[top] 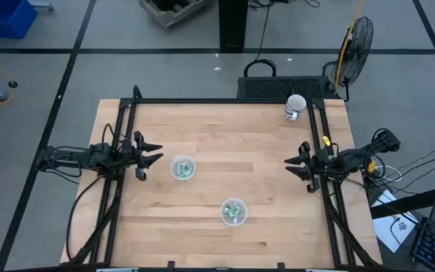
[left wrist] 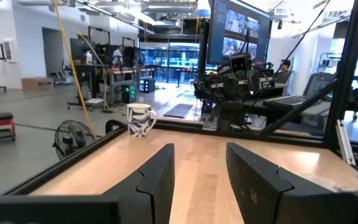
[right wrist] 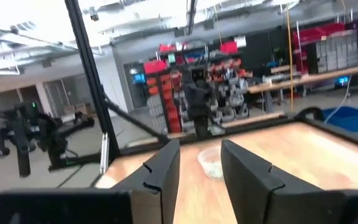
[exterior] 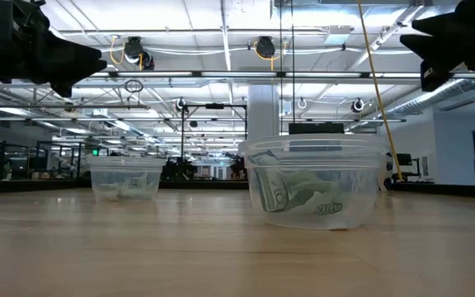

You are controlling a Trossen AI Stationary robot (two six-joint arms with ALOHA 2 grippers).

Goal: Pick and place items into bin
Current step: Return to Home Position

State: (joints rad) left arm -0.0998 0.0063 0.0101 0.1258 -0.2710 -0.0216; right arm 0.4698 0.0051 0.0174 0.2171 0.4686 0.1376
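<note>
Left gripper [top: 157,153] hangs at 9 o'clock of the table [top: 225,128], fingers apart, empty; right gripper [top: 289,163] at 3 o'clock likewise; green packets [top: 233,213] lie inside two clear cups [top: 174,165], mid-table and toward 6 o'clock.

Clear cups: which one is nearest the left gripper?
The cup just beside the left gripper; the other cup sits farther off, lower in the high view and nearer the middle.
</note>
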